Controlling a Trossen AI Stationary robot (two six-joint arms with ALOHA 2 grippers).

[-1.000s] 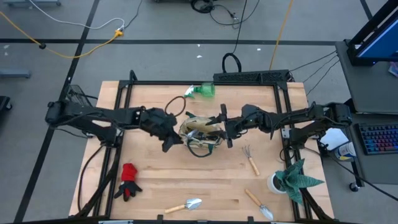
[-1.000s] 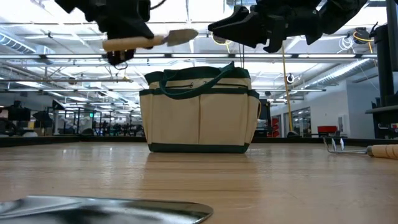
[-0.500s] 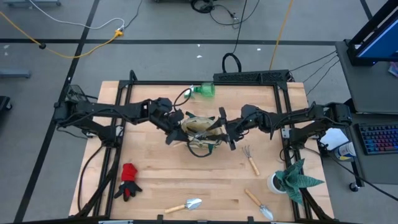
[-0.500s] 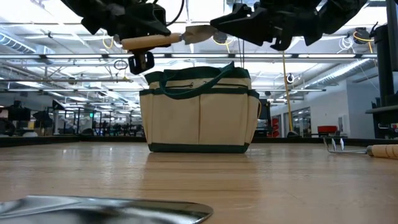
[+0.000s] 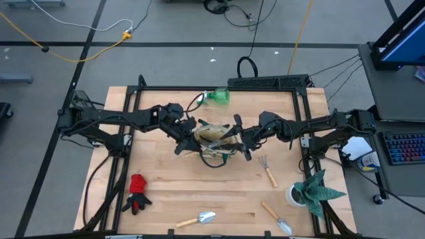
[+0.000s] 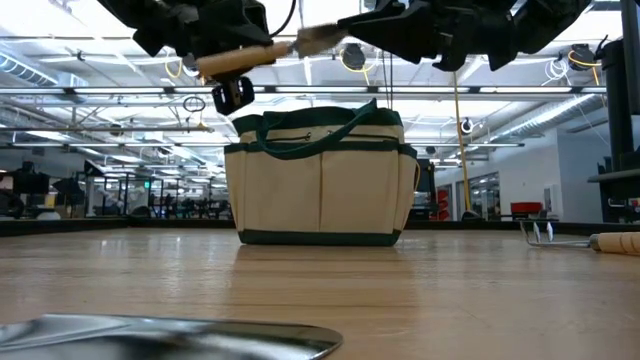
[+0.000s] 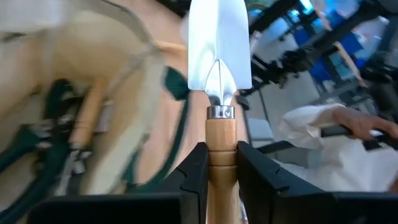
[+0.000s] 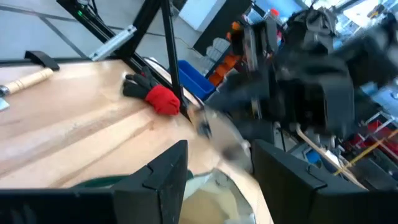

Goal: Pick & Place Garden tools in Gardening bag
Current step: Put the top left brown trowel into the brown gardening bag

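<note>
The gardening bag (image 5: pixel 214 141) sits mid-table between both arms; a trowel (image 6: pixel 262 54) hangs above it.

the bag (image 6: pixel 320 185) is cream with dark green trim and handles. the trowel (image 7: pixel 219 68) is silver with a pale wood handle. the glove (image 5: pixel 137 186) is red and black.

No text, label, brand, number or sign can be read in any view. The bag (image 6: pixel 320 178), the trowel (image 7: pixel 219 56) and the table (image 5: pixel 166 189) bear no visible lettering, and the room's fixtures beyond the table are too small or blurred to show any writing.
</note>
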